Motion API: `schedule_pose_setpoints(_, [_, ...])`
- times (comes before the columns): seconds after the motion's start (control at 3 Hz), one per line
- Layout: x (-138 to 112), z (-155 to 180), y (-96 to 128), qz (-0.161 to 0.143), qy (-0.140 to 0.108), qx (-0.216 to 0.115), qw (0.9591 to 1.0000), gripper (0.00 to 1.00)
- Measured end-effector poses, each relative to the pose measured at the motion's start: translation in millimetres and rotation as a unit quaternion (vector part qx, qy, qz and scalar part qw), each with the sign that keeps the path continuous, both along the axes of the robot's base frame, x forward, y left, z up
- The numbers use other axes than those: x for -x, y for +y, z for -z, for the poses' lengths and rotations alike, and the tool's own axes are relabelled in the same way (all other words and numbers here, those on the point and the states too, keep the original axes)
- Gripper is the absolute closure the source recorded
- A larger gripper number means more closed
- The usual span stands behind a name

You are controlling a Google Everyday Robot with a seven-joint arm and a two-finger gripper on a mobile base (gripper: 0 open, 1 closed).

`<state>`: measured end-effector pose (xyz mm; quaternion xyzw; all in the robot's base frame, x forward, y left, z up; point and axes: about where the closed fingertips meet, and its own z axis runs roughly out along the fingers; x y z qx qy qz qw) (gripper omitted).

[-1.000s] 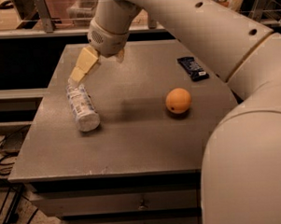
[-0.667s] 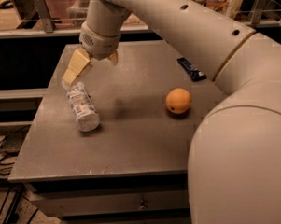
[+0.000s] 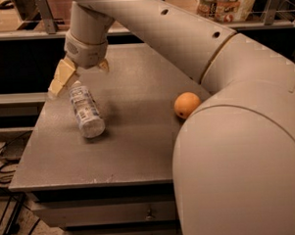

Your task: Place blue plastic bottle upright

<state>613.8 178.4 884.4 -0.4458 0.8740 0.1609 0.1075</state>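
The blue plastic bottle [image 3: 87,111] lies on its side on the left part of the grey table [image 3: 134,144]. Its base points toward the front and its cap end toward the back. It is clear with a white-and-blue label. My gripper [image 3: 80,74] hangs just above the cap end. It is open, with one tan finger [image 3: 60,78] left of the bottle and the other [image 3: 104,66] to the right. It holds nothing.
An orange [image 3: 186,104] sits on the table to the right of the bottle, next to my large arm [image 3: 237,150], which covers the table's right side. A shelf with packaged goods [image 3: 226,1] runs along the back. Cables [image 3: 5,165] lie on the floor at left.
My gripper has moved left and slightly down, closer to the bottle's cap end. The bottle and orange have not moved. My arm now hides the dark wrapper.
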Motion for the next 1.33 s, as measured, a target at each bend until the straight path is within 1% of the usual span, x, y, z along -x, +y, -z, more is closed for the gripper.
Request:
schedule_pose_setpoints(0.33, [-0.7, 19.7, 6.5, 0.009, 0.005, 0.044, 0.9990, 0.00])
schedule_pose_setpoints(0.67, [-1.3, 34.3, 4.3, 0.019, 0.011, 0.075, 0.9969, 0.17])
schedule_pose_setpoints(1.0, [-2.0, 42.0, 1.1, 0.026, 0.012, 0.099, 0.9946, 0.40])
schedule_pose_setpoints(1.33, [-3.1, 41.2, -1.1, 0.030, 0.008, 0.108, 0.9936, 0.64])
